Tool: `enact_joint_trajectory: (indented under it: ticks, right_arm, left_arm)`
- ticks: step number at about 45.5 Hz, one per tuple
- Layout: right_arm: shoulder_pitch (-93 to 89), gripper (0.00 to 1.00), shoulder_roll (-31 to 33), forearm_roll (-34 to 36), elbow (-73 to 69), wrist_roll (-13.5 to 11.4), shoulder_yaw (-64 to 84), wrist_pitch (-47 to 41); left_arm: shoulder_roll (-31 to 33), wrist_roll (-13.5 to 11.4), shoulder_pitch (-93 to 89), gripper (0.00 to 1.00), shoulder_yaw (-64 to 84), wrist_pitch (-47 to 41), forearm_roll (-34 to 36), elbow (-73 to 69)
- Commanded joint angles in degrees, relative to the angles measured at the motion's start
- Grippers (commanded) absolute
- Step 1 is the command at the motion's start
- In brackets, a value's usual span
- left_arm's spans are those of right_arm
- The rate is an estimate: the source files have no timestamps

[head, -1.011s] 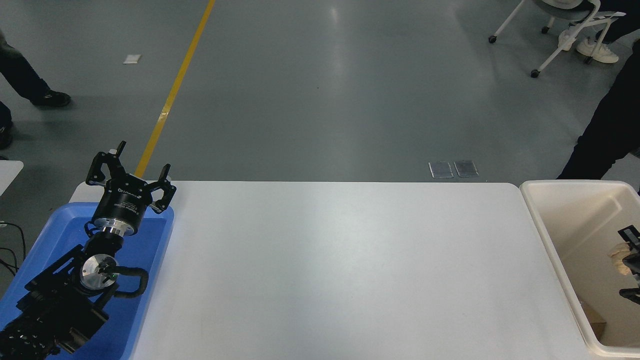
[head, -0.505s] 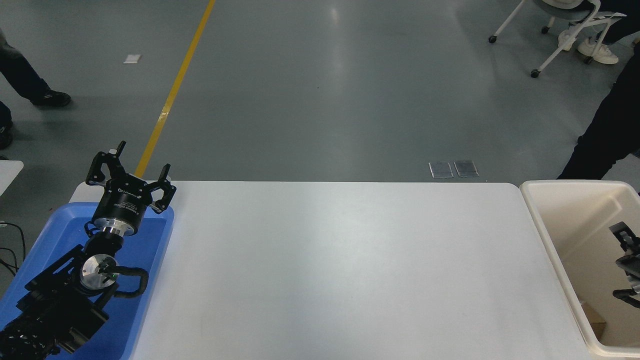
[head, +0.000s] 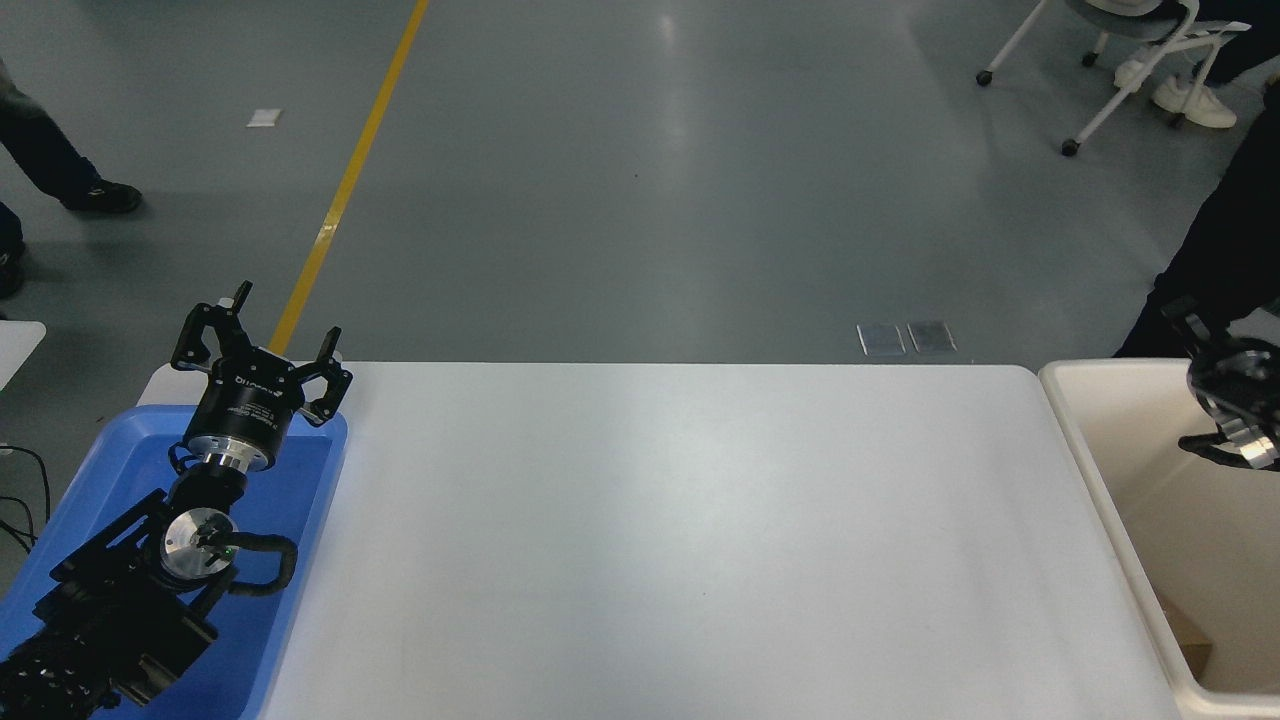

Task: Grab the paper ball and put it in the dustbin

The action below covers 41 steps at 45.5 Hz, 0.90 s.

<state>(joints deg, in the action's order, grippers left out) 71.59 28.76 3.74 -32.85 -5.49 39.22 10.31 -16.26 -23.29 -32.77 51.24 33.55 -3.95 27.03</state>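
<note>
Right tool: the right tool [head: 1228, 400] hangs at the picture's right edge, above the far part of the dustbin [head: 1085, 440]. It is partly cut off by the frame, so I cannot tell whether its jaws are wide or narrow, and nothing tan shows at it.
Paper ball: not visible anywhere; the desk holds no such wad. My guess is that it lies down inside the dustbin, below the right tool, hidden by the bin's near wall or past the frame edge.
Dustbin: cream-white, deep, directly beneath the right tool, standing just off the desk's right end.
Key relation: the bin's opening lies straight below the right tool, so the drop seems done and the coming move is probably a lift clear of the rim.
Left tool: the left tool [head: 262, 352] is parked, jaws spread wide and empty, over a blue tray [head: 305, 490], well apart from the bin.
Desk: the white desk [head: 680, 540] spans between the two tools.
Bystander: a dark-clothed person's leg [head: 1215, 265] stands just behind the right tool.
</note>
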Motion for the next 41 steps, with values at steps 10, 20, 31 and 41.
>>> enact_joint_trajectory:
  ticks: [10,20,31,41]
  right_arm:
    - [28.9,1.00,-3.3,-3.4,-25.6,-0.1,18.6,-13.1]
    - [39.1,1.00,-3.3,-3.4,-33.5,-0.1,22.0,-32.7]
    - [46.4,1.00,-3.3,-3.5,-41.5,-0.1,22.4,-40.6]
    - [55.1,1.00,-3.8,-3.5,-49.6,-0.1,25.2,-46.1]
  left_arm:
    - [0.0,0.0,0.0,0.99,0.0,0.0,0.1,0.0]
    - [0.0,0.0,0.1,0.99,-0.1,-0.1,0.1,0.0]
    - [0.0,0.0,0.1,0.99,-0.1,-0.1,0.1,0.0]
    - [0.0,0.0,0.1,0.99,-0.1,-0.1,0.1,0.0]
